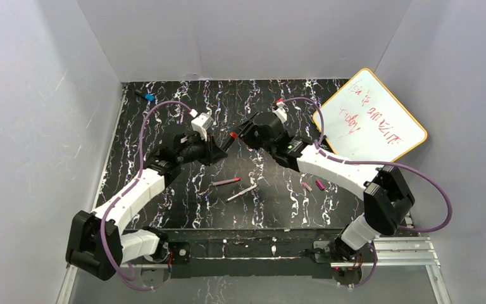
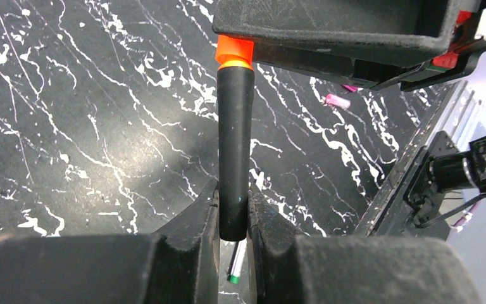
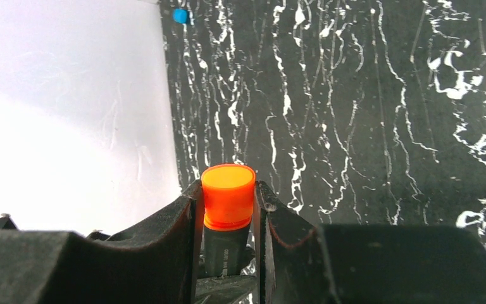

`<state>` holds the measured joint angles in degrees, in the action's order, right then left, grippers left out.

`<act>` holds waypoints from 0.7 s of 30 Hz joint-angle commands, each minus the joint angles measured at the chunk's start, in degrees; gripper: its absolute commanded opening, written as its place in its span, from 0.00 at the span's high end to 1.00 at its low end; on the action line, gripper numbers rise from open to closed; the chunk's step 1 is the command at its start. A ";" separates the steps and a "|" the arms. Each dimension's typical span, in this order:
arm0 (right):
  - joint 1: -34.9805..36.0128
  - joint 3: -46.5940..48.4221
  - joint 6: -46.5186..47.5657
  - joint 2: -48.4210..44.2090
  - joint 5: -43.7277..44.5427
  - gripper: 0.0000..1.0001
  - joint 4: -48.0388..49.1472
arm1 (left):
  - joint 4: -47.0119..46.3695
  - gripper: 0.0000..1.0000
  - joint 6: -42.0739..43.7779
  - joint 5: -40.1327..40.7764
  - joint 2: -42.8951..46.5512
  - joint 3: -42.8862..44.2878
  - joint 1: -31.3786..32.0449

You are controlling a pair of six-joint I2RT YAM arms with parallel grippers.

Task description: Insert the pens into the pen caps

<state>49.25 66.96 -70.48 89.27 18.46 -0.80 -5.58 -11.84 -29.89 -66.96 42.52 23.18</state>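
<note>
Left wrist: left gripper (image 2: 233,197) is working with jaws clamping black pen (image 2: 235,145); right gripper (image 3: 228,190), jaws pinching orange cap (image 3: 228,197) sitting on pen's end.

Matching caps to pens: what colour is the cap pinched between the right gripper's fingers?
Bright orange; the cap shows best in the right wrist view.
</note>
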 commanded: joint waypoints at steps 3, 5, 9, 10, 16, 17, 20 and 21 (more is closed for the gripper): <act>0.52 -1.91 0.87 -3.33 -4.17 0.81 7.44 | -8.48 1.00 -2.71 -5.89 -0.20 0.72 -1.42; 0.47 -2.24 1.39 -3.93 -4.79 0.81 8.30 | -9.49 1.00 -3.11 -6.69 -0.63 1.28 -1.74; 0.57 -1.93 3.12 -4.44 -6.21 0.81 8.89 | -13.15 1.00 -3.98 -8.79 -1.43 1.92 -2.46; 0.57 -1.92 3.52 -4.53 -6.69 0.82 9.15 | -14.09 1.00 -3.98 -9.45 -1.69 2.21 -2.58; 0.96 -3.33 4.30 -4.88 -9.49 0.81 10.09 | -15.29 1.00 -1.38 -14.55 -5.13 5.60 -2.96; 1.07 -3.43 4.38 -4.85 -9.72 0.81 9.80 | -15.03 1.00 -0.89 -14.83 -5.79 6.17 -2.96; 1.84 -4.05 4.68 -5.08 -10.22 0.81 9.59 | -16.57 1.00 -0.22 -14.89 -6.60 6.67 -2.96; 2.11 -4.23 4.84 -5.14 -10.25 0.81 9.59 | -17.70 1.00 -0.06 -14.71 -6.50 6.40 -2.92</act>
<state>47.70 63.83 -66.52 85.47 17.58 7.64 -15.59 -13.67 -42.24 -73.49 45.54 19.70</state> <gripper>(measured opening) 0.382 0.122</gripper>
